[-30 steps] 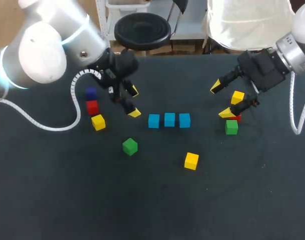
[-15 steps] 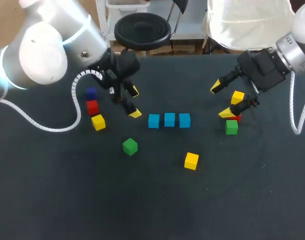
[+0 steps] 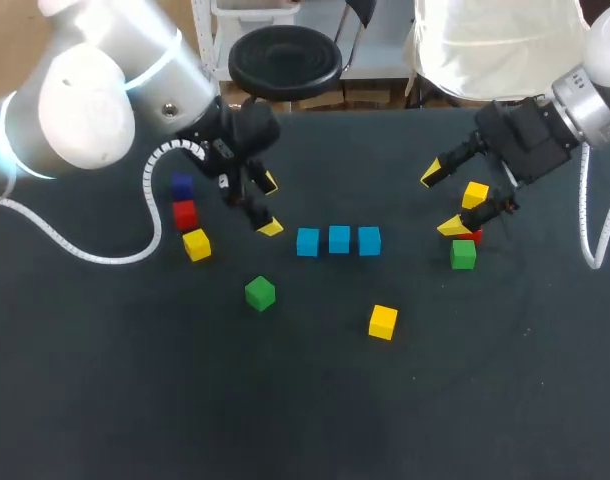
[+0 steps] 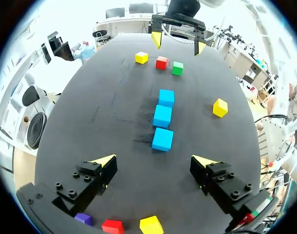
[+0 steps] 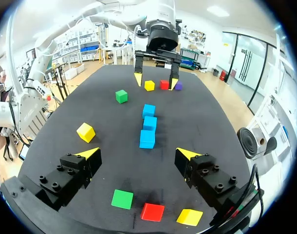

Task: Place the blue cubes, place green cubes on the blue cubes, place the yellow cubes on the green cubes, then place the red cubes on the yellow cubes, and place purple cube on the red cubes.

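A: Quick, biggest stuff first. What's there?
B: Dark table (image 3: 285,420). L arm (image 3: 85,90) comes in far-left, R arm (image 3: 595,100) far-right. L gripper (image 3: 269,205) has its fingers spread wide w/ nothing in it. R gripper (image 3: 441,201) is the same: spread, holding nothing.
A: And the cubes?
B: Three blue cubes (image 3: 338,240) sit in a row in the middle, btwn the grippers, w/ small gaps. The lone green cube (image 3: 260,293) lies in front of the row. The R green cube (image 3: 463,254) is right by the R gripper, next to the R red cube (image 5: 152,212) and the R yellow cube (image 3: 475,195).
A: What could go wrong?
B: I think the R side is tricky. Those three sit close, so a finger going for green could bump red or yellow. Also the blue row is tight. A green set down crooked could shove a blue one or slide off.
A: The table? Room to work?
B: Flat, dark, plain. The purple cube (image 3: 181,186), L red cube (image 3: 185,214) and L yellow cube (image 3: 196,244) line up beside the L gripper, so that spot is crowded too. The front yellow cube (image 3: 382,321) is well apart.
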Available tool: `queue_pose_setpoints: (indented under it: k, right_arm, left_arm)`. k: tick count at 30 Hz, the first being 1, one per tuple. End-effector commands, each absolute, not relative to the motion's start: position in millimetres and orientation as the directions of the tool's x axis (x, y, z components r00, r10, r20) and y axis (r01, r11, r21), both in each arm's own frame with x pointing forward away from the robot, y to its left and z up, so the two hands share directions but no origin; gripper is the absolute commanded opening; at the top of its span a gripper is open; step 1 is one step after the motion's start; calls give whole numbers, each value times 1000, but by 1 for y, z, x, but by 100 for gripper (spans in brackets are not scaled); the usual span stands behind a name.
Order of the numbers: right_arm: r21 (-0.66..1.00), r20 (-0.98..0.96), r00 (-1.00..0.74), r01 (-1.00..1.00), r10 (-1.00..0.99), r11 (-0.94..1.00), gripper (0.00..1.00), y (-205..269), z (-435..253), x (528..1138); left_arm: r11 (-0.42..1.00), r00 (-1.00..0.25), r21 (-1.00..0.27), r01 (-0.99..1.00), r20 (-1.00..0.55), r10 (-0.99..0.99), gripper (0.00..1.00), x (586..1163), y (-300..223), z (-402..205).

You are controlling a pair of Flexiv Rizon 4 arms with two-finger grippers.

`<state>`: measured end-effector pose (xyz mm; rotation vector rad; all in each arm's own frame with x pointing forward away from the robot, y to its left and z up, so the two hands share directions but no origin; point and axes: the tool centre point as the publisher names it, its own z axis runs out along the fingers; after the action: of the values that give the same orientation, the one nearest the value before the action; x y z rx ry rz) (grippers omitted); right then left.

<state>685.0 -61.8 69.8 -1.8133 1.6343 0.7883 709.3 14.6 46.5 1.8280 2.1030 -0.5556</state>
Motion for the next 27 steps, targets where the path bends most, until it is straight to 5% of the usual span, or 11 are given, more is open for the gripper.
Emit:
queue_pose_setpoints:
  k: [1,27]
  right_arm:
    - [-27,-747,81,-995,-659,-92,100,-62,70,685]
    - [-27,-747,81,-995,-659,-92,100,-62,70,685]
  left_arm:
    - [121,-151,-94,988,-474,867,100,709,17,46]
    - [15,-53,-78,997,-506,861,100,712,29,61]
